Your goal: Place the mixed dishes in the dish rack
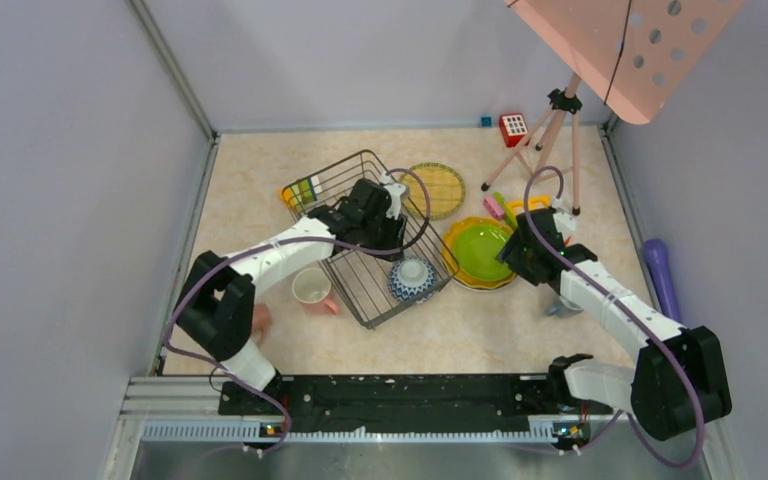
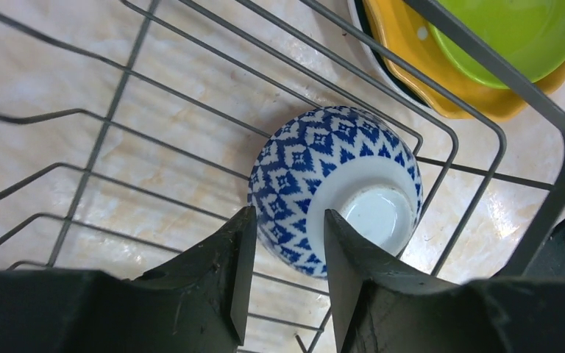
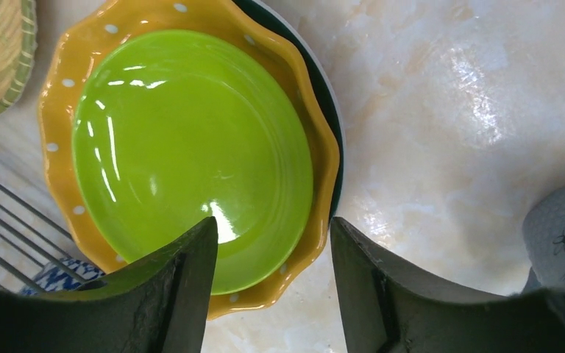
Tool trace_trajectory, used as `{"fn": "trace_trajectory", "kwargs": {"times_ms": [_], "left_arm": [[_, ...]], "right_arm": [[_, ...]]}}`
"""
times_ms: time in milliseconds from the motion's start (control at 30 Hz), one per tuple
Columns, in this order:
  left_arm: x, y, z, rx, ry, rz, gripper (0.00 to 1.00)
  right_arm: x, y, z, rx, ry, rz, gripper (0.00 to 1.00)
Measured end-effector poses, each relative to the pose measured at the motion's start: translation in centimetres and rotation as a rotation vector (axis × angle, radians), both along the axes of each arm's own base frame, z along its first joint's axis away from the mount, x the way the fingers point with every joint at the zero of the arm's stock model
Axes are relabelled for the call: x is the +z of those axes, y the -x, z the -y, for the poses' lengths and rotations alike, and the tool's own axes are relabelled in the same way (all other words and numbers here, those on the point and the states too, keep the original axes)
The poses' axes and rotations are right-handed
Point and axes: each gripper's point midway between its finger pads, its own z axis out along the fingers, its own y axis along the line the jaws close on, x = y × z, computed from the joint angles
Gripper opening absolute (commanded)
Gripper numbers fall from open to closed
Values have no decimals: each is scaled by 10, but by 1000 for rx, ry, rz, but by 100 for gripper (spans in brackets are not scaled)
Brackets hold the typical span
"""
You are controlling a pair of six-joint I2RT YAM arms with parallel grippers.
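The dish rack [image 1: 360, 275] lies left of centre, its thick rim [image 2: 485, 59] crossing the left wrist view. The blue-white patterned bowl [image 1: 412, 277] [image 2: 335, 187] sits upside down in its near right corner. My left gripper [image 1: 380, 215] [image 2: 288, 220] hovers above the bowl, open and empty. The lime green plate [image 1: 480, 250] [image 3: 191, 154] rests on the yellow-orange dotted plate [image 3: 316, 147], over a dark-rimmed white plate [image 3: 336, 125]. My right gripper [image 1: 520, 250] [image 3: 274, 228] is open astride the stack's near rim. A pink mug [image 1: 312, 290] stands left of the rack. The grey-blue mug [image 1: 563, 305] [image 3: 563, 235] peeks from under my right arm.
A second pink mug [image 1: 260, 320] is half hidden behind my left arm. A round woven mat [image 1: 435, 188] lies behind the rack, with toy blocks [image 1: 505, 208] beside the plates. A tripod [image 1: 550, 140], a red block [image 1: 513, 128] and a purple object [image 1: 660, 275] stand right.
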Motion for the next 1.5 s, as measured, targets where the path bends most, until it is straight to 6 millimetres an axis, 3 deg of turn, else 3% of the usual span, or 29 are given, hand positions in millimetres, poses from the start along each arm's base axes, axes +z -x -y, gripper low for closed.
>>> {"fn": "trace_trajectory", "kwargs": {"times_ms": [200,433,767,900,967,1167,1233,1267,1500], "left_arm": [[45,-4,-14,66,16,114,49],[98,0,-30,161,92,220,51],[121,17,-59,255,129,290,53],[122,18,-65,280,136,292,54],[119,18,-68,290,137,285,54],[112,16,-77,321,138,263,54],[111,16,-78,324,140,257,54],[111,16,-78,321,143,253,54],[113,19,-77,307,178,232,55]], "right_arm": [[4,-14,4,-10,-7,45,52],[-7,-24,11,-8,-5,25,48],[-15,-34,6,38,-15,27,49],[-19,-34,4,41,-31,15,62],[-17,-37,2,45,-46,26,63],[-23,-33,0,54,-76,15,39],[-27,-30,0,52,-80,4,9],[-27,-29,0,54,-78,4,0],[-8,-35,-1,47,-121,66,0]]}}
